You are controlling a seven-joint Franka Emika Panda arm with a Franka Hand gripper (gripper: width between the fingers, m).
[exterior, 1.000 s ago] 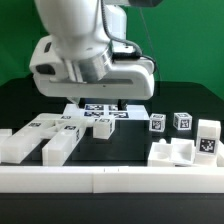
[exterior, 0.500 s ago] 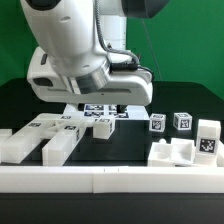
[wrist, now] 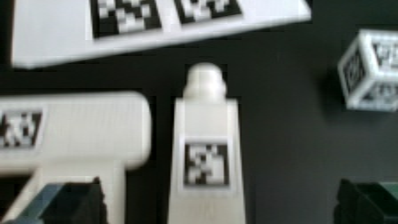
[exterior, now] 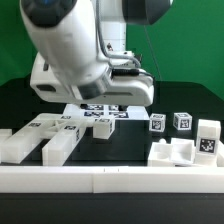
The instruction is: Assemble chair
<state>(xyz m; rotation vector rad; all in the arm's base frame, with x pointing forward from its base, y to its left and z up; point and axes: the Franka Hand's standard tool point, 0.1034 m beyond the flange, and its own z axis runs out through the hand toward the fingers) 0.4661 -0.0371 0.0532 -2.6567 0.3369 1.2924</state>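
**Change since the earlier frames.** In the exterior view the robot's bulky white arm (exterior: 75, 50) has tilted a little, while the gripper has stayed almost in place. The loose white parts on the black table (exterior: 20, 100) lie as they did.

**Gripper.** The gripper (wrist: 222, 197) is wide apart and holds nothing. Its dark fingers (wrist: 71, 198) show only at the two near corners of the wrist view.

**Task part.** A long white plastic peg (wrist: 205, 130), with a rounded tip and a square black-and-white tag on its flat face, lies on the table between the two fingers and close to the midline.

**Key relation.** The peg's long axis runs across the line joining the fingers. Its rounded tip points away toward the marker board (wrist: 143, 25), so closing would probably pinch its narrow width.

**Neighbours.**
- A broad white plastic block (wrist: 71, 130), also tagged, lies just beside the peg with a thin dark gap between them. The finger on that side appears to hang over the block's edge, so a straight descent may strike it.
- A small white plastic cube (wrist: 374, 65) sits well apart on the other side.
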